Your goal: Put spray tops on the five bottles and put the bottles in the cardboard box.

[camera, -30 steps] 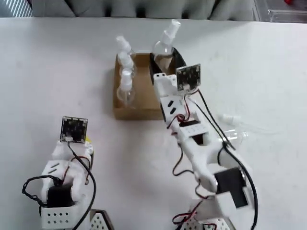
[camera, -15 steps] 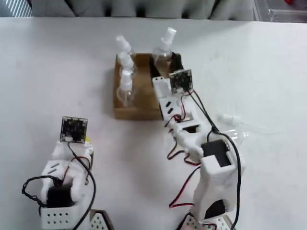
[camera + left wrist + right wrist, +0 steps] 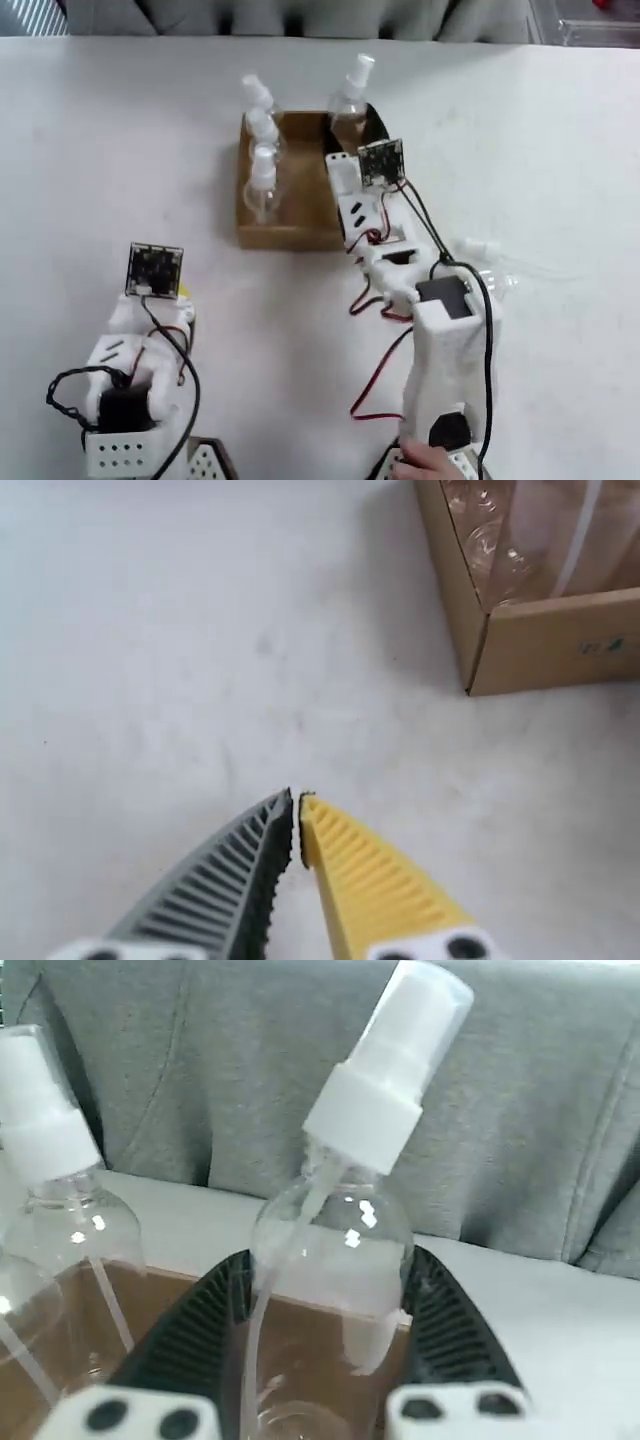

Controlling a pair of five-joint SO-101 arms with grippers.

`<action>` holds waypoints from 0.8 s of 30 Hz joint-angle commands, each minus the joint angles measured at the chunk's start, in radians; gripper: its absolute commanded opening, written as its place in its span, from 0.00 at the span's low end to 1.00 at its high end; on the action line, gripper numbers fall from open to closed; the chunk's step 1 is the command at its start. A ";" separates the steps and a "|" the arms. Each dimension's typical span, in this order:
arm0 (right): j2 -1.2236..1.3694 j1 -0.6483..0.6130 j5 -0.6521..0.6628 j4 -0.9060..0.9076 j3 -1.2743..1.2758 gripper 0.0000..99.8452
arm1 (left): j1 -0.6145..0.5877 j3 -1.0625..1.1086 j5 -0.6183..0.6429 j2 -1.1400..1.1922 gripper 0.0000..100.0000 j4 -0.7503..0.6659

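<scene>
The cardboard box (image 3: 300,205) stands in the middle of the table, with three capped clear bottles (image 3: 262,180) in a row along its left side. My right gripper (image 3: 352,128) is shut on a fourth bottle with a spray top (image 3: 350,98), held upright at the box's back right corner. In the right wrist view that bottle (image 3: 335,1235) sits between the black fingers (image 3: 205,1320), beside the other bottles (image 3: 60,1190). A fifth bottle (image 3: 497,282) lies on the table to the right, partly behind the arm, with a loose spray top (image 3: 478,246) beside it. My left gripper (image 3: 298,808) is shut and holds nothing, low over bare table in front of the box (image 3: 530,640).
The right arm (image 3: 440,330) stretches from the front edge to the box, over the lying bottle. The left arm (image 3: 135,350) is folded at the front left. Grey cushions run along the table's far edge.
The right arm has folded upward, its wrist drawing slightly back toward the front. The held bottle stays at the box's back right corner. The left arm has not moved.
</scene>
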 commanded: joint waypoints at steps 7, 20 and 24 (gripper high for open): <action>0.058 0.013 0.011 -0.019 -0.117 0.02 | 0.008 -0.003 -0.008 -0.008 0.02 0.005; 0.087 0.013 0.011 -0.019 -0.132 0.02 | 0.008 -0.003 -0.008 -0.008 0.02 0.006; 0.088 0.013 0.011 -0.019 -0.132 0.02 | 0.008 -0.003 -0.008 -0.008 0.02 0.006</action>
